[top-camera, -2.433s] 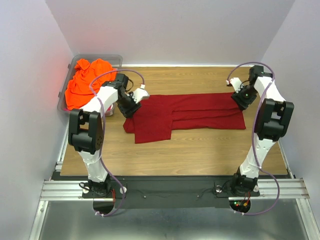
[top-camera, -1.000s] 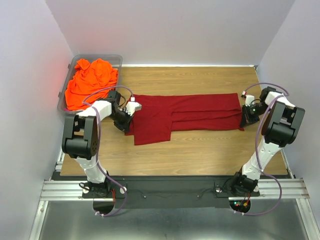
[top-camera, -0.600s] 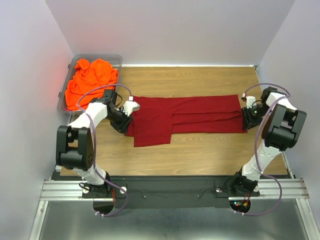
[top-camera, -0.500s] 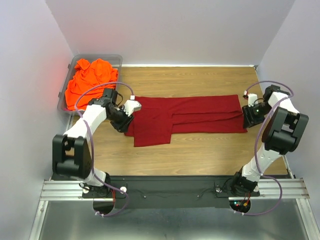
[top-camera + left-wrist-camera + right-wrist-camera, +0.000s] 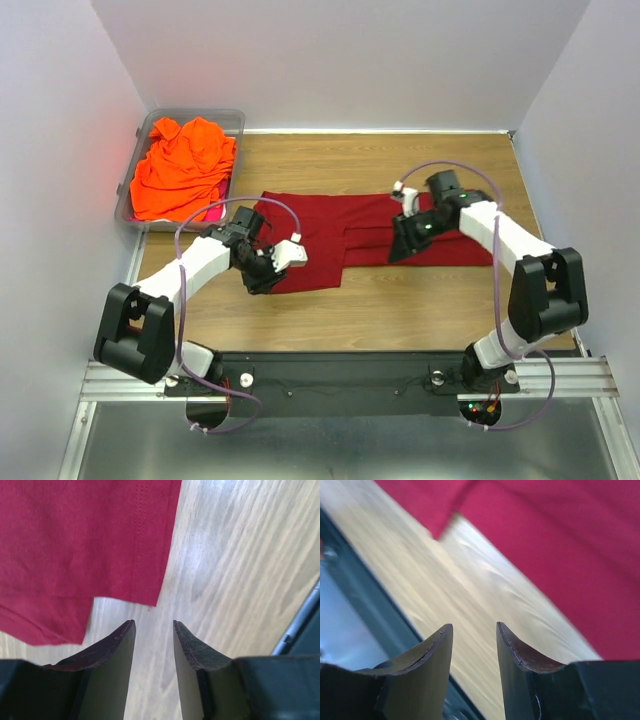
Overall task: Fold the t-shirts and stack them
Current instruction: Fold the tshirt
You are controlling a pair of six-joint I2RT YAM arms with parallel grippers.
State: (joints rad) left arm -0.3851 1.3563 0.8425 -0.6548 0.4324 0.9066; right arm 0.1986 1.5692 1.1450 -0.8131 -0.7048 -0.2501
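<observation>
Crimson t-shirt lies flat across the middle of the desk, with fold lines running along its length. Orange t-shirt sits crumpled in the grey bin at the far left, with some magenta fabric beneath it. Left hand hangs by the crimson shirt's near left corner and right hand at its near edge, both with fingers apart and gripping nothing

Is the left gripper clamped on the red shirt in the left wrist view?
No, the left gripper has its fingers apart over the bare table, and the red shirt ends just beyond their tips.
</observation>
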